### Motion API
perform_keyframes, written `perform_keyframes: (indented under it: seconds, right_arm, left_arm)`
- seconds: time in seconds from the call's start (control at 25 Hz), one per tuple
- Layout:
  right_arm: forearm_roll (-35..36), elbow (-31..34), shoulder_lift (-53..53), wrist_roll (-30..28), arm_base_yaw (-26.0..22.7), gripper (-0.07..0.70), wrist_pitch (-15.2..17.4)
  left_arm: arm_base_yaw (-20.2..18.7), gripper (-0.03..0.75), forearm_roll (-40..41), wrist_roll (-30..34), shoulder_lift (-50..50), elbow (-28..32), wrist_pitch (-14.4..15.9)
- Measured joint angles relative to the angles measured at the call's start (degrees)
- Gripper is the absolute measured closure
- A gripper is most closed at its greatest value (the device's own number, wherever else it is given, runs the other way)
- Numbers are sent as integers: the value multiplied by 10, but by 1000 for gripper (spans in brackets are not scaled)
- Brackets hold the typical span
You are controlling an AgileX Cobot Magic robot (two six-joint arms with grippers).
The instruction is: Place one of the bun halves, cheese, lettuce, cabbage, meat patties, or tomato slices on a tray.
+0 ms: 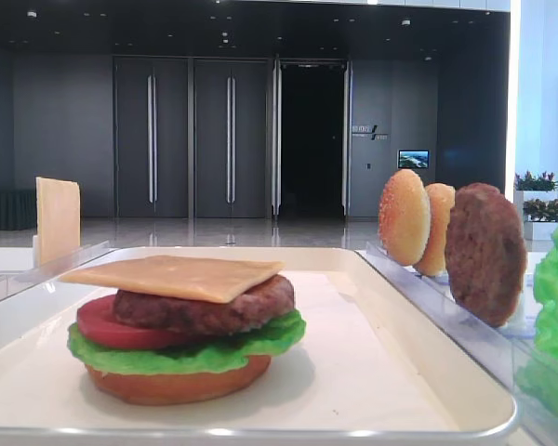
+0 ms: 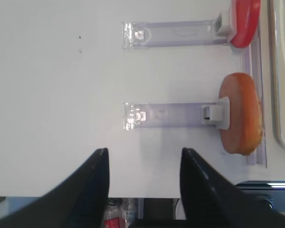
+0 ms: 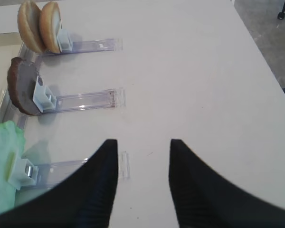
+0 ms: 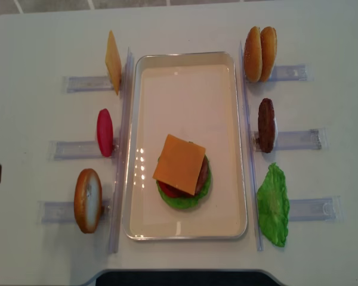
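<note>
Black fingers of the left claw (image 2: 143, 190) filled the bottom of its wrist view, spread apart with nothing between them, hovering over bare table (image 2: 57, 95) well away from the tray (image 4: 188, 233). The right claw (image 3: 143, 183) likewise stood open and empty on the tray's far side.

Just beyond the left claw, a flat orange-brown bun half (image 2: 241, 113) stood on edge in its clear rack (image 2: 171, 115), right beside the tray's long rim. One rack farther along that rim stood a red tomato slice (image 2: 244, 21), and past it a spare cheese slice (image 4: 113, 62). On the tray sat a stack: bun base (image 1: 177, 383), lettuce (image 1: 181, 353), tomato, meat patty (image 1: 205, 309), with cheese (image 1: 175, 276) on top.

The stack seemed to want a top bun next. To take the near bun well, the claw should probably come in square to the disc's faces, close across its thin edge clear of the rack's clip, lift straight up off the rack, then lay it flat and centred on the cheese.

Neither arm showed in the overhead view, only a dark patch at its left edge. The tomato slice was cut off by the left wrist frame, and the loose lettuce (image 3: 4, 171) beside the right claw was blurred.
</note>
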Motion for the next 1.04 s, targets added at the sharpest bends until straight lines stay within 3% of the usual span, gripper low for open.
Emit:
perform_keyframes:
  seconds: [0.32,0.48,0.64,1.04]
  right_arm:
    - [0,0,0,0,0,347,0]
    - [0,0,0,1,0,347,0]
    - [0,0,0,1,0,347,0]
    - [0,0,0,1,0,347,0]
  left_arm:
    - [0,356,1,1,-251,177,-29]
    - [0,361,1,3,-361,193,-62]
    - [0,386,3,4,-445,199,-63]
    - [0,429,5,4,-456,200,-63]
